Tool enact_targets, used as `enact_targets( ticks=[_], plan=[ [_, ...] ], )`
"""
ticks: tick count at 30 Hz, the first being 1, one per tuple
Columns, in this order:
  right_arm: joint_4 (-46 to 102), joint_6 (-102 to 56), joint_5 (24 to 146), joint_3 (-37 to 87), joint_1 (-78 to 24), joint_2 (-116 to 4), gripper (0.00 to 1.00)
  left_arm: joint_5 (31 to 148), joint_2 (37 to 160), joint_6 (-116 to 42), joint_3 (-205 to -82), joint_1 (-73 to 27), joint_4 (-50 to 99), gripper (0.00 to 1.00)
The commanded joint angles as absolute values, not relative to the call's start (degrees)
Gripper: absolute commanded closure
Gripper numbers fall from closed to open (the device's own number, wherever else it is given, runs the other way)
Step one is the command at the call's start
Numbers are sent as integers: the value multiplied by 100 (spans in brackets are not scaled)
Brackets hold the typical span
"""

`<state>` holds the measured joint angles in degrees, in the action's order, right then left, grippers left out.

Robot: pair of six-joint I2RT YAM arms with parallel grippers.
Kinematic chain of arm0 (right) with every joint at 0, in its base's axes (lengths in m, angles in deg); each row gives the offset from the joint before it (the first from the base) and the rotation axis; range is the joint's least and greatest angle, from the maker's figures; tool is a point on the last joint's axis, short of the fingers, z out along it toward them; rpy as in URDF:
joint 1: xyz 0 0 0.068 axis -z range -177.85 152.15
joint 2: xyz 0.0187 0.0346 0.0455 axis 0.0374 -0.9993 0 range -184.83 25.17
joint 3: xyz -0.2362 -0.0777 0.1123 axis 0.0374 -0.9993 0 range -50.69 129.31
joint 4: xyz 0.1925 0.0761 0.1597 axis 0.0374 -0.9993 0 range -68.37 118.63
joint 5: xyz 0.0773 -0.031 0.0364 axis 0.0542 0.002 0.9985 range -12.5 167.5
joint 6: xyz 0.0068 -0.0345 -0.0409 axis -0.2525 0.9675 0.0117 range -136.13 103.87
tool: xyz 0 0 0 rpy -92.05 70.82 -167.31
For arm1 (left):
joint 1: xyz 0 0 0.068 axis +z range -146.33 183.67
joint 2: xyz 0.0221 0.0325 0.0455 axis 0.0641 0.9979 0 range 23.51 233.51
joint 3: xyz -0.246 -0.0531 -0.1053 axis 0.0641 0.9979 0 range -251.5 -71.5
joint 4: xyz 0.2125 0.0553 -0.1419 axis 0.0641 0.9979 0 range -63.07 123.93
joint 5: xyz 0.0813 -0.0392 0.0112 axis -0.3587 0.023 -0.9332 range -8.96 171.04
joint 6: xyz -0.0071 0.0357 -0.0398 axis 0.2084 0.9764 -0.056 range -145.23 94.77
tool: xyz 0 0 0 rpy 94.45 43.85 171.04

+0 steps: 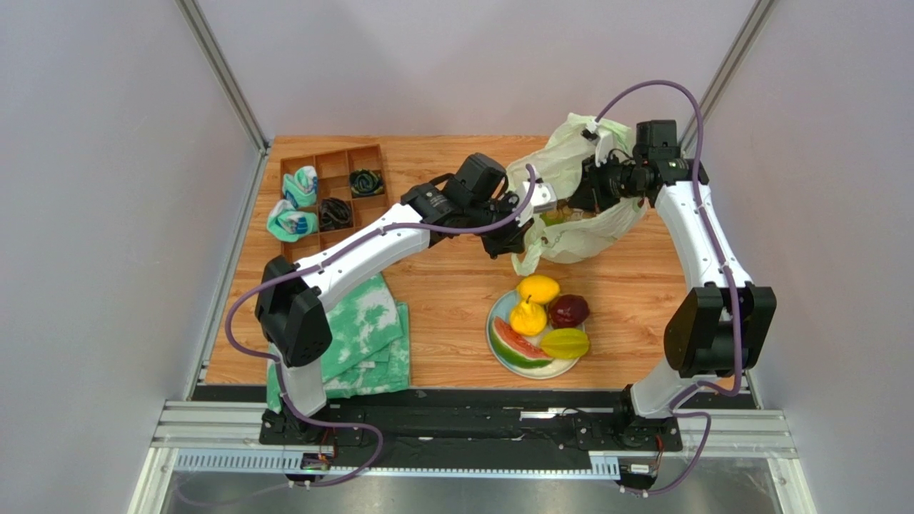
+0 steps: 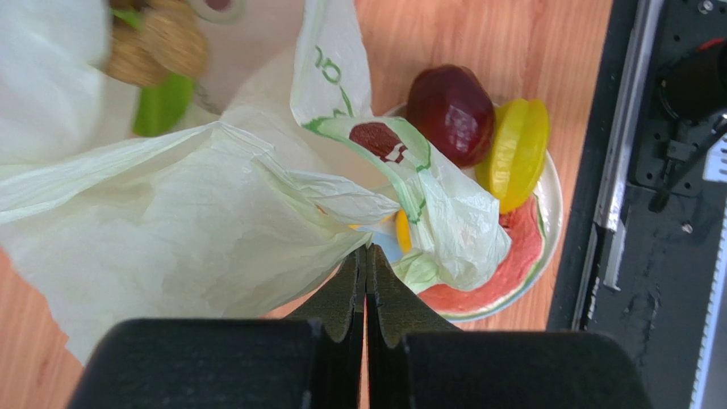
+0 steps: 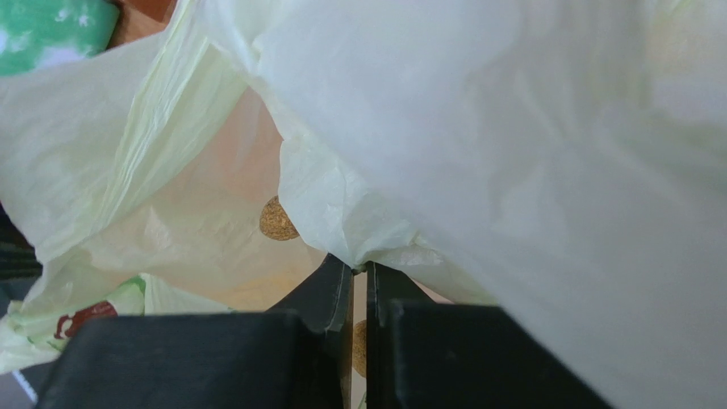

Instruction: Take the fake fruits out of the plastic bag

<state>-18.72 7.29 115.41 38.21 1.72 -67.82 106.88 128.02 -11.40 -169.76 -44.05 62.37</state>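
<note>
surface [image 1: 451, 295]: wooden top, everything sits on it.
wooden tray [image 1: 334, 182]: far left; its compartments hold rolled green-white cloths and black coils.
folded cloth [image 1: 370, 332]: green-white mottled, near left edge, partly under the left arm.
left gripper [image 1: 513, 238] [image 2: 367, 256]: jaws pressed together, pinching a fold of film at the bag's left edge.
plate [image 1: 492, 334]: near centre, just in front of the bag. It carries lemon [image 1: 537, 288], pear [image 1: 527, 318], plum [image 1: 569, 311], watermelon slice [image 1: 518, 346] and yellow-green oval fruit [image 1: 564, 343], all out of the bag.
plastic bag [image 1: 585, 238] [image 2: 171, 221] [image 3: 512, 170]: far right of centre, crumpled, held between both grippers.
brown-ball bunch [image 2: 162, 43] [image 3: 277, 220]: inside the bag.
right gripper [image 1: 577, 195] [image 3: 360, 271]: jaws closed on bag film at the bag's upper right side.
</note>
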Motion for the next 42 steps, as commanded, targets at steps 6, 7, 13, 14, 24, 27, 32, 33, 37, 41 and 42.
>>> enact_targets(
  ticks=[6,7,13,14,24,27,32,33,37,41,42],
  plan=[
    [-2534,814,12336,3395,171,-7010,100,9862,12897,-1232,-18074,-4133,5787,100],
    [-2420,717,12599,3430,162,-6941,100,9844,12950,-1048,-18171,-4115,5848,100],
    [-1841,-845,14103,4782,398,-6852,100,10336,13029,-827,-18032,-3974,5971,100],
    [-1613,-1535,14244,4836,477,-6861,100,10397,13029,-783,-17927,-3974,6015,100],
    [2951,-6745,15439,4160,1094,-7458,100,9907,13134,-774,-17873,-3974,6042,100],
    [3039,-7194,15687,4238,1050,-7424,100,9486,13214,-599,-17882,-3957,6051,100],
    [710,-4996,15864,4888,725,-7099,100,9308,13249,-791,-17855,-3737,5858,100],
    [-334,-3857,15541,4915,716,-7055,100,9229,13258,-861,-17890,-3667,5822,100],
    [-2602,-1088,12954,3837,645,-6765,100,9001,13276,-862,-18197,-3588,5734,100],
    [-3339,633,12777,3043,567,-6221,100,8895,13171,-792,-18190,-3518,5743,100],
    [-3377,759,12891,3069,566,-5985,100,8912,13144,-783,-18146,-3491,5734,100]
  ],
)
